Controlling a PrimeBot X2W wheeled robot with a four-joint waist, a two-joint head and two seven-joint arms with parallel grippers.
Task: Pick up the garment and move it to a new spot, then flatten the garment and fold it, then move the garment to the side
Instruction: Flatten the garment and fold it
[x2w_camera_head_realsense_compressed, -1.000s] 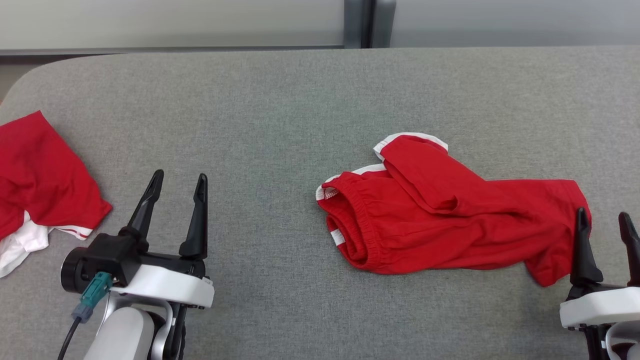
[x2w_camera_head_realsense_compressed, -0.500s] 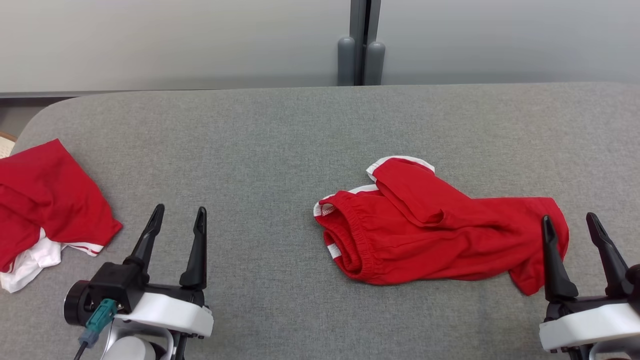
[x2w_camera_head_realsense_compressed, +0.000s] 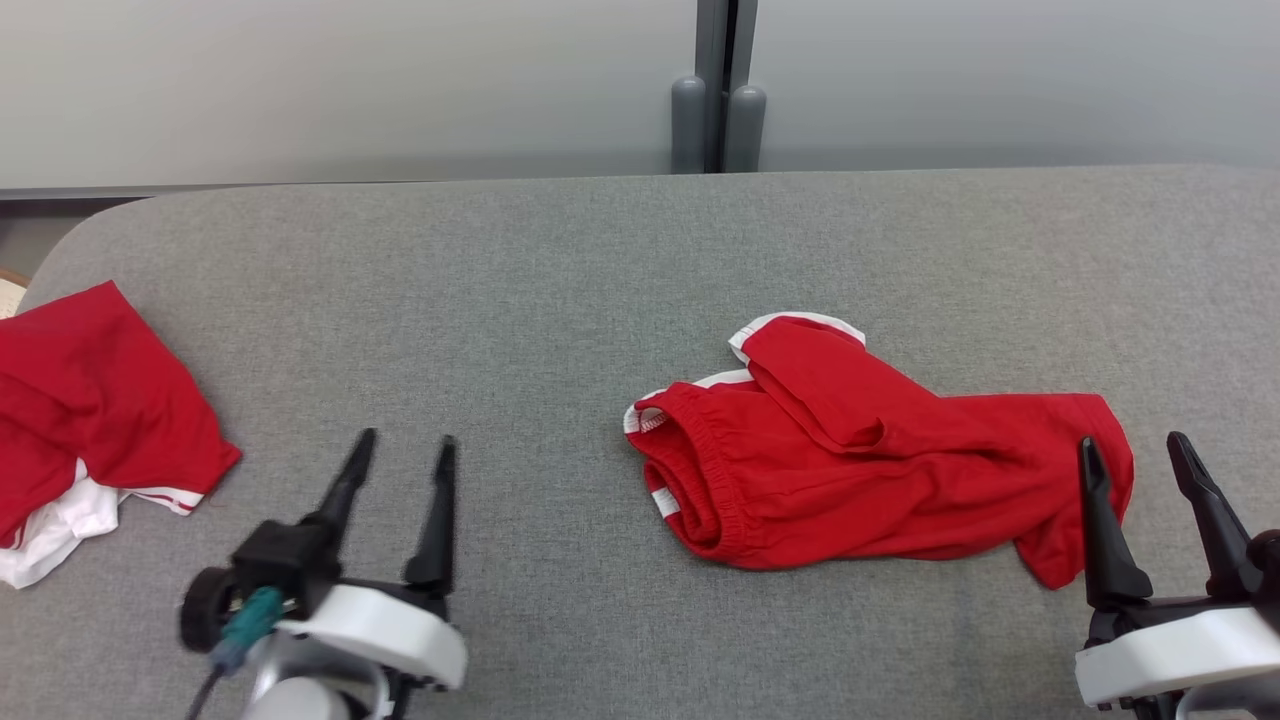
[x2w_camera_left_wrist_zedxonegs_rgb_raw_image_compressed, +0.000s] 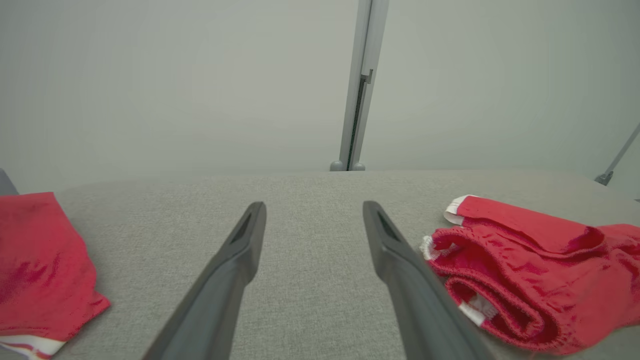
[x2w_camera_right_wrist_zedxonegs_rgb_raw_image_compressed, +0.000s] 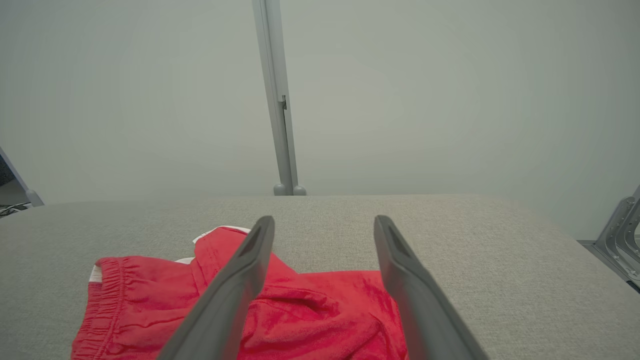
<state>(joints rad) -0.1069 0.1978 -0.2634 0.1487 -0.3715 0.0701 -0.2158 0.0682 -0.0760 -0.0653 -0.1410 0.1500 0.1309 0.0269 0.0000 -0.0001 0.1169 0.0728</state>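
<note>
We see the red garment (x2w_camera_head_realsense_compressed: 870, 450), a pair of shorts with white trim, lying crumpled on the grey table (x2w_camera_head_realsense_compressed: 500, 280). Its elastic waistband is turned toward the left gripper (x2w_camera_head_realsense_compressed: 407, 440), and 1 leg is folded back across the rest. The opposite end of the cloth lies at the right gripper (x2w_camera_head_realsense_compressed: 1133, 443). In the head view the inner of that gripper's 2 dark fingers (x2w_camera_head_realsense_compressed: 1100, 530) overlaps the hem, while the outer finger stands over bare table.

From the right wrist we look along the same 2 fingers, spread wide with nothing clasped between them. The garment lies below them, running from that view's left across the gap as far as the right-hand finger. We cannot tell whether the tips touch the cloth.

The left gripper, a little blurred in the head view, also has its 2 fingers spread wide and empty, over bare table. The waistband lies off to the right of its fingertips, apart from them. In the left wrist view the rolled waistband sits just past the right-hand finger.

A second red-and-white garment (x2w_camera_head_realsense_compressed: 100, 400) lies bunched well to the left of the left gripper's fingers, at the table's left end. Beyond both pairs of fingertips we see the table's far edge, and behind it a pale wall (x2w_camera_head_realsense_compressed: 350, 90) with a grey post (x2w_camera_head_realsense_compressed: 715, 90).
</note>
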